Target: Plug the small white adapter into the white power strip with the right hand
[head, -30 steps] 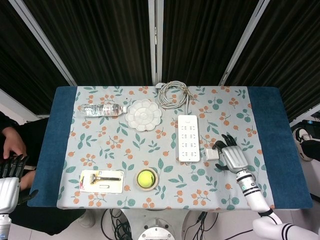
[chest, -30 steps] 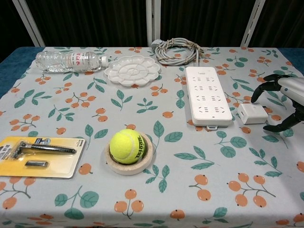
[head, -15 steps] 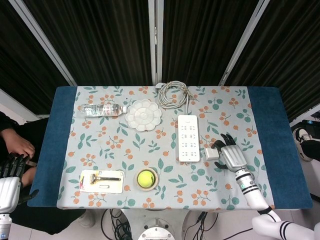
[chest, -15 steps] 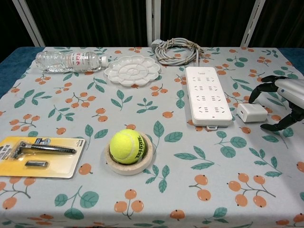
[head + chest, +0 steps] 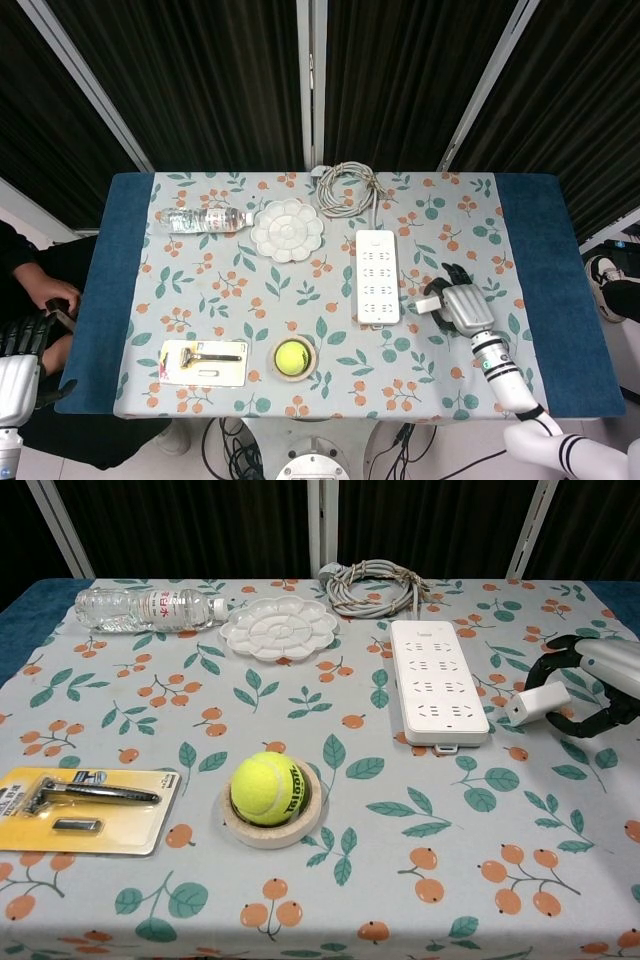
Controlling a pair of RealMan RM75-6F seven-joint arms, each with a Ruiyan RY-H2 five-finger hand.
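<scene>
The right hand [image 5: 600,685] holds the adapter [image 5: 541,702] in its fingers [image 5: 552,669], lifted just right of the strip [image 5: 436,681]; it should turn the prongs down over a free socket, then press straight. The cable [image 5: 372,586] behind the strip and ball [image 5: 267,787] are clear of the way; left hand [image 5: 20,358] rests off the tabletop [image 5: 300,290], fingers unclear.

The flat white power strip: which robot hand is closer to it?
Right. The right hand holds the small white adapter just beside the power strip; the left hand hangs off the table's left edge.
</scene>
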